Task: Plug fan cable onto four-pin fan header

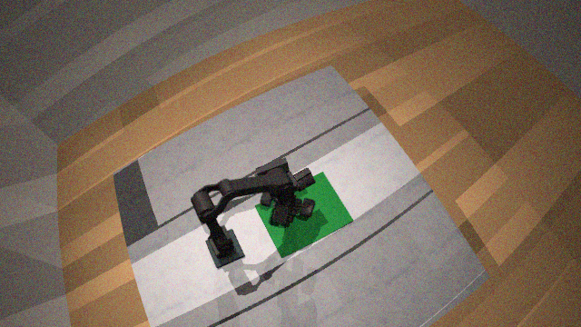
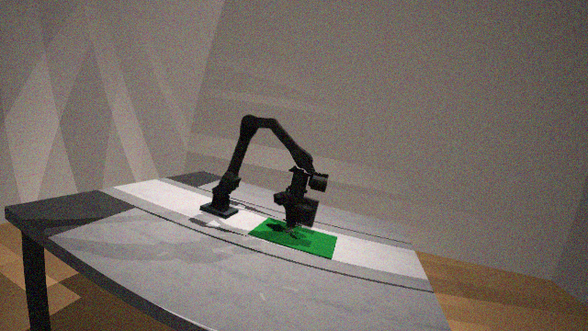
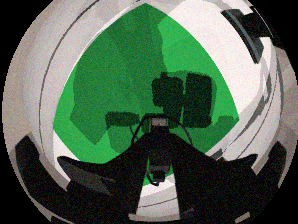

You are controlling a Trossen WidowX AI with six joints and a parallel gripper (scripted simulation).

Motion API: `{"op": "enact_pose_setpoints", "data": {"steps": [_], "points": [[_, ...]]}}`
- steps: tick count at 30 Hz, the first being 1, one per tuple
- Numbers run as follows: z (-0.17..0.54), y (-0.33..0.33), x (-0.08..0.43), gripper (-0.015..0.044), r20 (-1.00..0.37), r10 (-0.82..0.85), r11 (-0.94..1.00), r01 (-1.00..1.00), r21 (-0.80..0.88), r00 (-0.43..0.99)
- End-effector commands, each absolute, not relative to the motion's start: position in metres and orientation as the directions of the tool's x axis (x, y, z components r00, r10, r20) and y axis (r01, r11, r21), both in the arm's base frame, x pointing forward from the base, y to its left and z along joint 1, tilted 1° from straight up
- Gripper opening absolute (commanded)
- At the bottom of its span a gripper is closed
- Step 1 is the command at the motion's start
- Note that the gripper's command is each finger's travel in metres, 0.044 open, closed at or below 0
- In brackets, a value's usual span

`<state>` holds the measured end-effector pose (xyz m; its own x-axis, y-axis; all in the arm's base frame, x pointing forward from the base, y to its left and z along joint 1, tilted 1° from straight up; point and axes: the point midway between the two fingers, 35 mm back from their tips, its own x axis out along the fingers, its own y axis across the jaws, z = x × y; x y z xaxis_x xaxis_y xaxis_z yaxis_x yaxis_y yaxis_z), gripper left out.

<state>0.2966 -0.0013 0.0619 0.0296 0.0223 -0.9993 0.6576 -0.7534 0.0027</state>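
The green board (image 1: 336, 206) (image 2: 317, 245) (image 3: 185, 47) lies flat on the table. My gripper (image 2: 290, 227) (image 3: 160, 136) points down close over it and is shut on the fan cable's plug. A small grey block (image 3: 159, 121) shows just at the fingertips in the wrist view; whether it is the plug or the header I cannot tell. Thin dark loops (image 3: 187, 134) curve out on both sides of the fingertips. The fingers hide most of the plug, and how deep it sits on the header cannot be seen.
The arm's base (image 1: 224, 252) (image 2: 219, 211) stands on the table beside the board. Dark shadows (image 3: 198, 100) of the arm and gripper fall across the board. Light and dark bands cross the table top (image 1: 390, 254) (image 2: 230, 285).
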Motion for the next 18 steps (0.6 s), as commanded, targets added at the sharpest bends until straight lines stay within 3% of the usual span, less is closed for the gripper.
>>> {"op": "enact_pose_setpoints", "data": {"steps": [1, 18], "points": [[0.0582, -0.0018, 0.2975, 0.0000, -0.999, 0.019, -0.753, 0.658, 0.007, 0.033], [0.0486, -0.0016, 0.2977, 0.0000, -0.999, 0.019, -0.753, 0.658, 0.007, 0.033]]}}
